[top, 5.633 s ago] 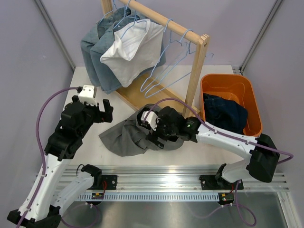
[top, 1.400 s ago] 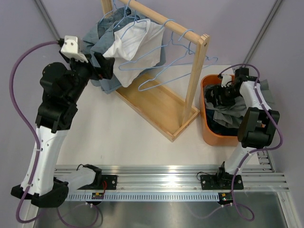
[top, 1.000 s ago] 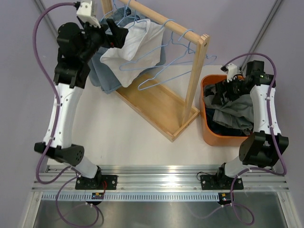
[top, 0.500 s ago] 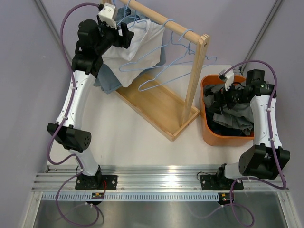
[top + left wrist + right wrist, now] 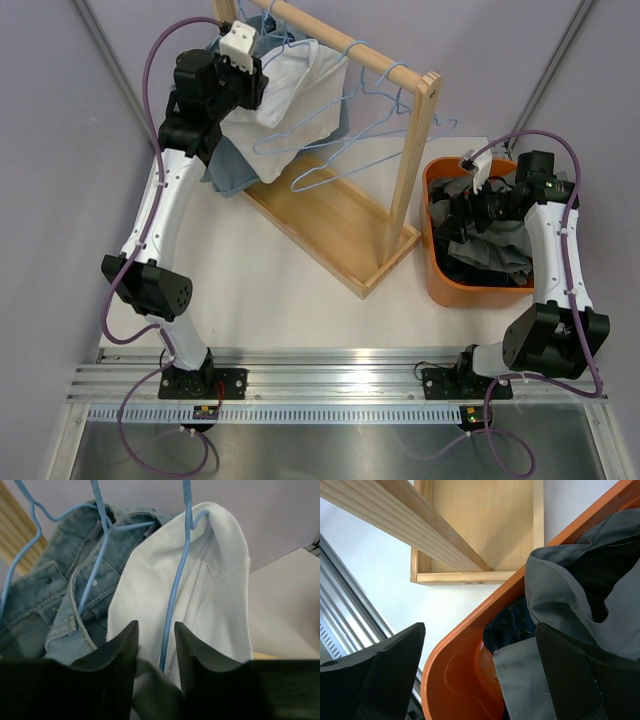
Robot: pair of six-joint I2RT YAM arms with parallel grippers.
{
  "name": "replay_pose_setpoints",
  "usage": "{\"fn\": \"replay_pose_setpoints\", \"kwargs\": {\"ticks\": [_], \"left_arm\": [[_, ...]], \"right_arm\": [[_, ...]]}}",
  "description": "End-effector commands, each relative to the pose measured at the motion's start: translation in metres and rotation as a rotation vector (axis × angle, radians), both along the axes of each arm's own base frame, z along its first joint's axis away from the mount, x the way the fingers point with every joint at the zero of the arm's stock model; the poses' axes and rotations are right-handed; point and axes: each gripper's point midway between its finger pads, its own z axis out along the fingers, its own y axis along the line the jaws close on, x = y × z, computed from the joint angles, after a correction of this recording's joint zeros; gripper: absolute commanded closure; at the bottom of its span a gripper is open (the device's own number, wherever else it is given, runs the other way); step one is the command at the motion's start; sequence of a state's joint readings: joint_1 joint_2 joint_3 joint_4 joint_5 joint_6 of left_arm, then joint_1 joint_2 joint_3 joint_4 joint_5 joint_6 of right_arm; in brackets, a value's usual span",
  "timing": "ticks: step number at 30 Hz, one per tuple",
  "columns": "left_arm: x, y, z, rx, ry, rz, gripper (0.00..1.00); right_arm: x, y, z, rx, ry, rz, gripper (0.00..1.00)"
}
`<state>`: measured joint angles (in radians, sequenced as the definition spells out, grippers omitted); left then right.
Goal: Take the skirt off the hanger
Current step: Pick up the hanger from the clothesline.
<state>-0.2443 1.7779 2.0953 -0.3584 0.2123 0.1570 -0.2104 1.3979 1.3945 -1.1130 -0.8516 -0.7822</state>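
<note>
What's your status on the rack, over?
Left pincer narrow around white fabric skirt on blue wire hanger, grip unconfirmed. Right pincer open over orange plastic bin. Denim garment alongside.

Quick tally: two arms, left arm (image 5: 150, 230) and right arm (image 5: 562, 250). One wooden rack (image 5: 410, 170), one orange bin (image 5: 445, 290), all on one worktop (image 5: 260, 300). On the rail there's one white garment (image 5: 298, 78) and what looks like two denim pieces (image 5: 60, 580), though the folds make that shaky. Left wrist view shows three blue hangers (image 5: 175, 590). From above there are more of them further along, but I can't get an exact count. The bin holds two: one grey garment (image 5: 490, 250) and one dark denim item (image 5: 512, 625).
</note>
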Motion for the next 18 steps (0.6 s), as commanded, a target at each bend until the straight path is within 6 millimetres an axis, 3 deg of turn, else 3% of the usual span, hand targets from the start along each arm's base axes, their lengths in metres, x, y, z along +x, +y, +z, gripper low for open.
{"fn": "replay_pose_setpoints", "kwargs": {"ticks": [1,7,17,18], "left_arm": [[0.004,0.007,0.010,0.012,-0.050,0.031,0.72],[0.003,0.004,0.027,-0.030,-0.103,0.024,1.00],[-0.010,-0.021,0.077,-0.191,-0.204,-0.119,1.00],[-0.007,-0.025,0.075,-0.188,-0.197,-0.134,1.00]], "right_arm": [[0.001,0.005,0.009,0.046,-0.029,0.004,0.01],[-0.002,0.006,0.008,0.058,-0.024,-0.004,0.01],[-0.009,0.009,0.007,0.078,-0.014,-0.016,0.00],[-0.010,0.009,0.008,0.077,-0.019,-0.016,0.01]]}}
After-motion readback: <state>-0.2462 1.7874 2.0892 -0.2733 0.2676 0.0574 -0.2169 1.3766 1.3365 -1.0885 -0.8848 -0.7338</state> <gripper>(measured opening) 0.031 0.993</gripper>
